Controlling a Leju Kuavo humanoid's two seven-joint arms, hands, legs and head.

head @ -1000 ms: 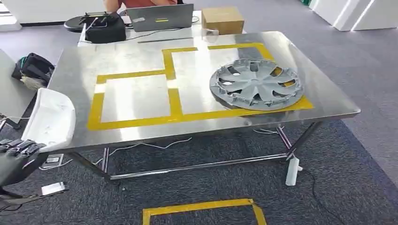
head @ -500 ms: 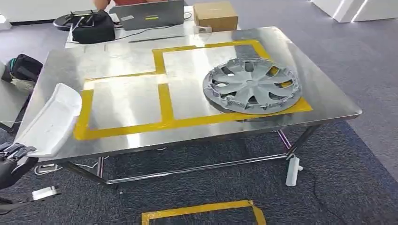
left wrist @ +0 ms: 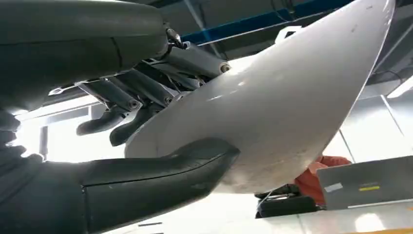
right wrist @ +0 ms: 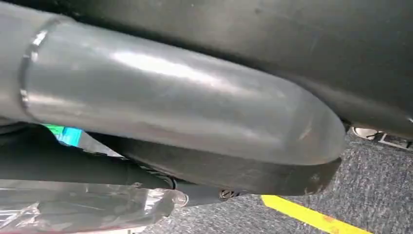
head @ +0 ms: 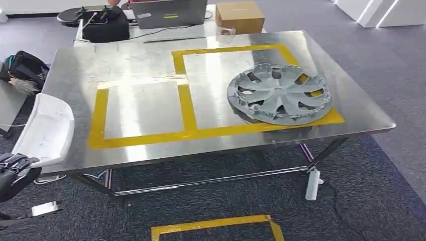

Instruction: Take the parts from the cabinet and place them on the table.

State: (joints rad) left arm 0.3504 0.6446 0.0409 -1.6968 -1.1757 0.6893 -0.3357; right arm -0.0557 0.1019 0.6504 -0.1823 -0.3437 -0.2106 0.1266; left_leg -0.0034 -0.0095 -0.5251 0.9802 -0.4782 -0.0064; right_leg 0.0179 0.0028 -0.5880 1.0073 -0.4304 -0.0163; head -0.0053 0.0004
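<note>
My left hand (head: 15, 173) grips a white curved plastic part (head: 45, 128) by its lower end, at the front left corner of the steel table (head: 140, 108). In the left wrist view the thumb (left wrist: 156, 170) presses under the white part (left wrist: 272, 112) and the dark fingers (left wrist: 126, 97) wrap over it. A grey wheel cover (head: 279, 93) lies flat on the table's right side, inside the right yellow-taped box. In the right wrist view my right hand (right wrist: 185, 117) is seen very close up, a grey rounded finger in front and more fingers below it.
Yellow tape (head: 186, 108) marks two boxes on the table. Behind it stand a laptop (head: 168, 12), a cardboard box (head: 240, 16) and a black case (head: 105, 25). A black bag (head: 25, 68) lies to the left. A yellow tape frame (head: 216, 223) marks the floor.
The whole view has shifted a little as the camera moved. My left hand keeps its hold on the white part, which now stands more upright by the table's left corner.
</note>
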